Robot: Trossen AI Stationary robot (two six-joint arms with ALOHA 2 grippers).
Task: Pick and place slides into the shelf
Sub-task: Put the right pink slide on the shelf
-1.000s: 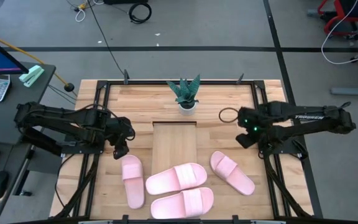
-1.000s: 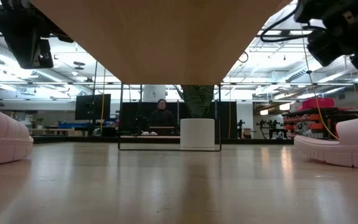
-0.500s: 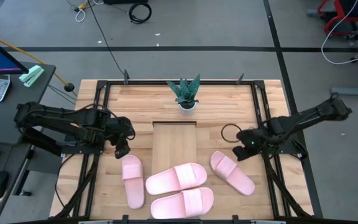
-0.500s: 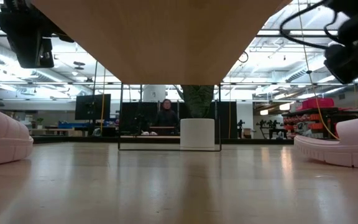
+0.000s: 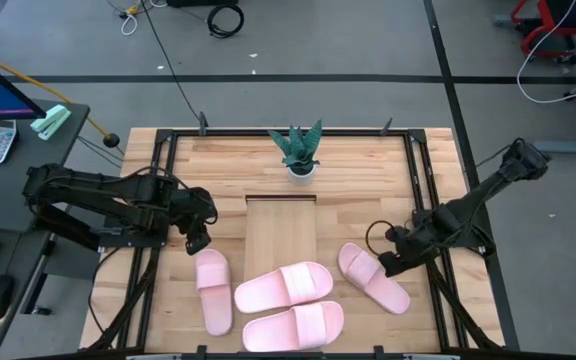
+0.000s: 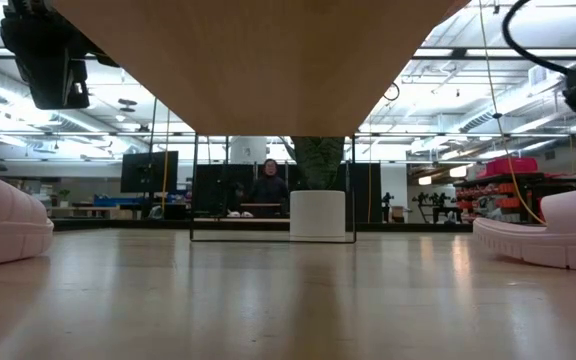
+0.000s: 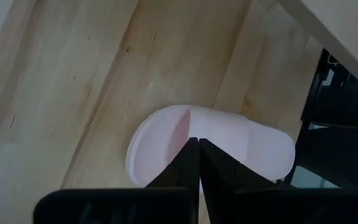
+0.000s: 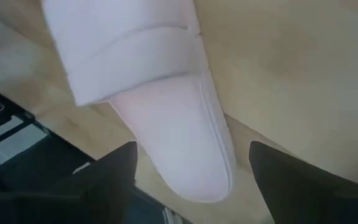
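right hand point(image 8: 191, 180) wide over slide point(image 8: 166, 118)

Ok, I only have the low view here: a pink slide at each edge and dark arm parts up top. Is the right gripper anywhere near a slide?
Observer: Yes. In the high view, the right gripper hangs at the edge of the rightmost slide.
Operator: Open or shut?
Observer: Open. The right wrist view shows its fingers spread wide, with that slide below them.
Operator: And the left one?
Observer: The left gripper is shut and holds nothing. It is poised above the leftmost slide.
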